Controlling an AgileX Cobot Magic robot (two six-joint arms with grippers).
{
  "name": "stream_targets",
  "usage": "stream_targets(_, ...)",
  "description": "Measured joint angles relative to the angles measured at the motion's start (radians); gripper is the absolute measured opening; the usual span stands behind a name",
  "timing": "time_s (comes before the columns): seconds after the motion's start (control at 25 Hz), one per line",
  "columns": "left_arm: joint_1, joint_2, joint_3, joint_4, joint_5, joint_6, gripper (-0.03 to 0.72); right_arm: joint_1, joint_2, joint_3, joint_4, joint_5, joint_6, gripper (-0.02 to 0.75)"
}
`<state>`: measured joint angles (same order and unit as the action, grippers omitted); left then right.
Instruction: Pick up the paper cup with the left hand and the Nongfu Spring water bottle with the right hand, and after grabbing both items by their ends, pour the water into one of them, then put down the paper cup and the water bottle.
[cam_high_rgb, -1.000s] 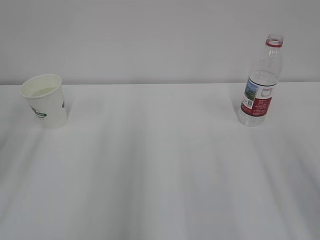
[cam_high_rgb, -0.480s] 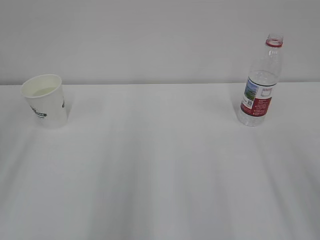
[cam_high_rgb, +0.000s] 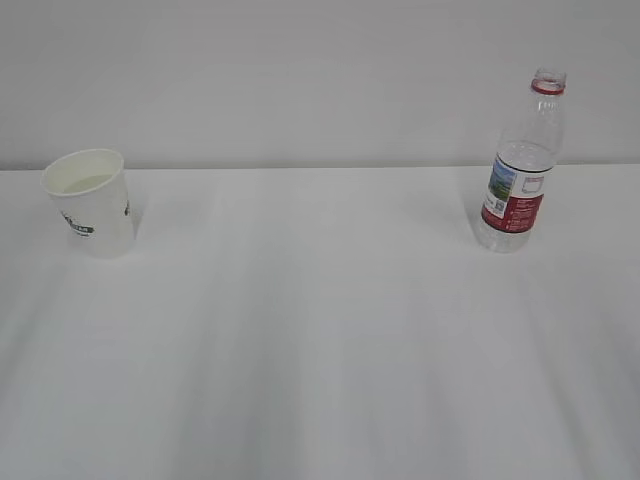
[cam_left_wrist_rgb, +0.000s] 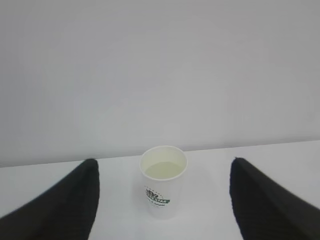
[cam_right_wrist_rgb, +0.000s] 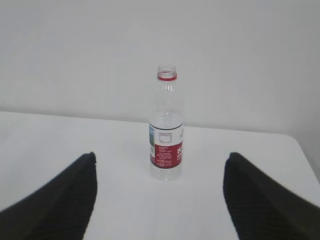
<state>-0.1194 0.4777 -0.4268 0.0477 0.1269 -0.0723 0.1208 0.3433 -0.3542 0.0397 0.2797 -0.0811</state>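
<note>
Cup upright on white bench, dead ahead of left claw, centred between its wide-spread jaws, clear of both. Bottle upright, uncapped, likewise ahead of right claw, jaws wide, empty. Each arm faces own target. Plain pale wall behind.

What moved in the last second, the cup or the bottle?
Neither one. The paper cup stands upright in the same spot at the left of the table, and the water bottle stands capless at the right as before. Nothing was grabbed or let go, and no arm has come into the outside view.
</note>
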Motion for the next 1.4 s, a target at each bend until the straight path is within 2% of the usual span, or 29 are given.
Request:
stream_targets(0.72, 0.000, -0.322, 0.000, 0.000, 0.369, 0.000, 0.587, 0.000, -0.267, -0.040, 0.000, 0.385, -0.001, 0.593)
stream_targets(1.4, 0.000, -0.399, -0.019, 0.000, 0.622, 0.004, 0.572, 0.000, -0.358, -0.165, -0.023, 0.735, -0.002, 0.593)
